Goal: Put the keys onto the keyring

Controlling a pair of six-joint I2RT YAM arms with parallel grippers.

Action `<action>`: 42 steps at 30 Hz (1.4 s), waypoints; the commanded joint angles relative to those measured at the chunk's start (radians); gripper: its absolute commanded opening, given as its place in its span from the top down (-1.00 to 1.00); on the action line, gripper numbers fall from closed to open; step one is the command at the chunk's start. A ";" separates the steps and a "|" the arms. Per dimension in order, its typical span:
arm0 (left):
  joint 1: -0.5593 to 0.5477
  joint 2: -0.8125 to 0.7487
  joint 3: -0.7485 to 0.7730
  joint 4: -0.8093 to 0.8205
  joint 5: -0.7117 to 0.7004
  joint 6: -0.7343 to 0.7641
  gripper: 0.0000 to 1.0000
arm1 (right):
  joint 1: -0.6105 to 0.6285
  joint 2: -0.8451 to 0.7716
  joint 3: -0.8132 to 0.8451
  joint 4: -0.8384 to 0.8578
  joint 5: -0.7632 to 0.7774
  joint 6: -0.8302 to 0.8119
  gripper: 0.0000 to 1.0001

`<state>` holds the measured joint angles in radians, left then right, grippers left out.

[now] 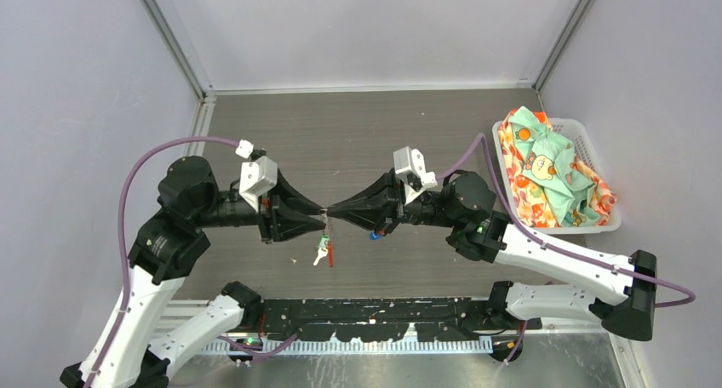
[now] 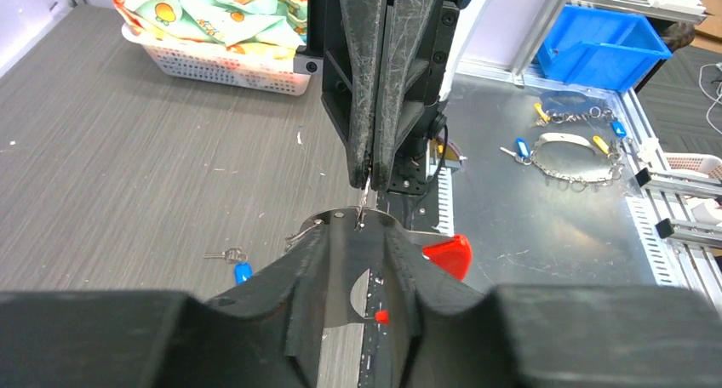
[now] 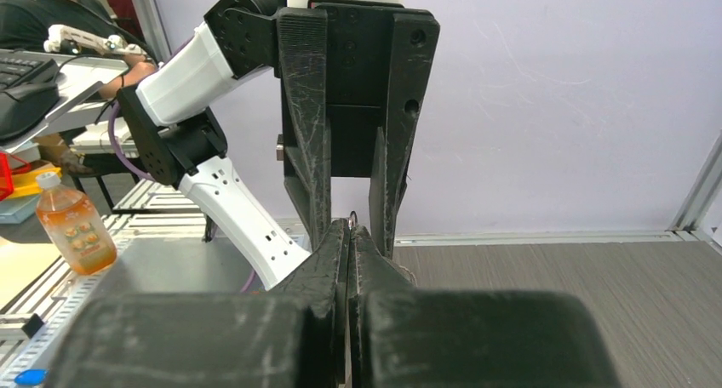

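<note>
My two grippers meet tip to tip above the middle of the table. The left gripper (image 1: 318,209) (image 2: 358,223) is part open, its fingertips apart around the keyring's silver ring (image 2: 334,215). A red tag (image 2: 447,253) (image 1: 330,253) and a green-headed key (image 1: 323,242) hang below it. The right gripper (image 1: 333,211) (image 2: 367,180) (image 3: 351,228) is shut, pinching a thin silvery bit at the ring's edge. A blue-headed key (image 1: 373,233) (image 2: 243,272) lies on the table under the right gripper.
A white basket (image 1: 587,226) (image 2: 213,65) of patterned cloths stands at the table's right. Off the table's near edge, a metal shelf holds loose chains with keys (image 2: 570,154) and a blue bin (image 2: 600,43). An orange bottle (image 3: 77,226) stands beyond the left side.
</note>
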<state>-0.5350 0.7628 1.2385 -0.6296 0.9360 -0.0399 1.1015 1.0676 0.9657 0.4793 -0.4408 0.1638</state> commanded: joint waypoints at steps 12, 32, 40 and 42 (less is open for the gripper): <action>-0.003 -0.033 -0.013 0.069 0.041 -0.001 0.63 | -0.002 0.024 0.009 0.112 -0.057 0.055 0.98; -0.003 -0.024 0.005 -0.016 0.020 0.221 0.99 | -0.003 0.022 0.012 0.077 -0.074 0.039 0.64; -0.003 -0.017 0.036 -0.234 0.049 0.645 0.99 | -0.002 -0.021 0.054 -0.089 -0.052 -0.061 0.40; -0.003 -0.021 0.031 -0.244 0.050 0.701 0.99 | -0.002 -0.032 0.070 -0.153 -0.057 -0.101 0.35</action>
<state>-0.5365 0.7414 1.2301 -0.8116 0.9520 0.4538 1.0969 1.0767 0.9730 0.4221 -0.4995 0.1486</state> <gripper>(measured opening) 0.015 0.305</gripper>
